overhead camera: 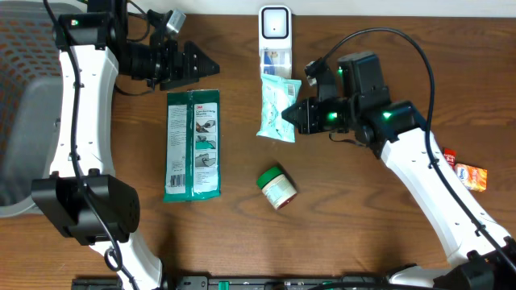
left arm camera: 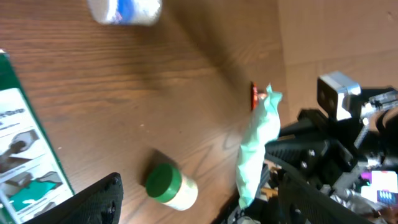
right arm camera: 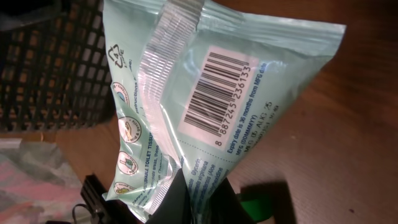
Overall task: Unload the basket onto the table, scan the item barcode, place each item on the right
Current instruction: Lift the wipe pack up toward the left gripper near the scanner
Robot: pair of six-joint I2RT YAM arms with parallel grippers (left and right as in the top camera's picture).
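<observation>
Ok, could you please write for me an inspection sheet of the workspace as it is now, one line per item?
Surface: brown wooden table, bare wood between the items.
Job's things: wipes packet held near the white scanner; its barcode faces the right wrist camera.
Clutter: flat green package lying flat; green-lidded jar on its side; small orange packet at the right edge.
Grippers: left gripper, jaws open, holding nothing; right gripper, jaws shut on the wipes packet.
Cables: black cable arching over the right arm.
Surroundings: grey mesh basket beside the table's left side.
</observation>
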